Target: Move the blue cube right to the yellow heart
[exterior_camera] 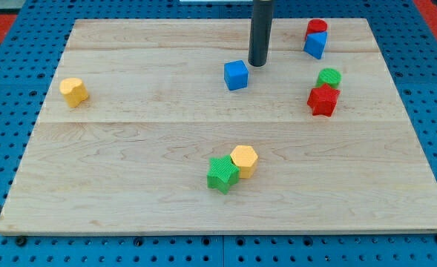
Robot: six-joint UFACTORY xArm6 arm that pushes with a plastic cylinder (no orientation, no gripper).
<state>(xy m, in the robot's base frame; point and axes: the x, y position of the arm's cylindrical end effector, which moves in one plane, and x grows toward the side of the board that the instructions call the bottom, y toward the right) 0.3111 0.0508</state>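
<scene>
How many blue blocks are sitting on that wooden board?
2. A blue cube sits near the top centre, just left of my tip; another blue block sits top right, touching a red block. None seem hidden.

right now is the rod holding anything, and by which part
Nothing is held. My tip sits just to the upper right of the blue cube, apparently not touching it.

The straight dark cylindrical rod comes down from the view's top edge, a little right of centre, and stands nearly upright over the table. Its upper part is cut off by the frame, so nothing of the arm above it shows. Its surface is plain dark grey with a faint sheen along one side. My tip (258,64) rests at table height in the upper middle of the view, its rounded end plainly visible.
</scene>
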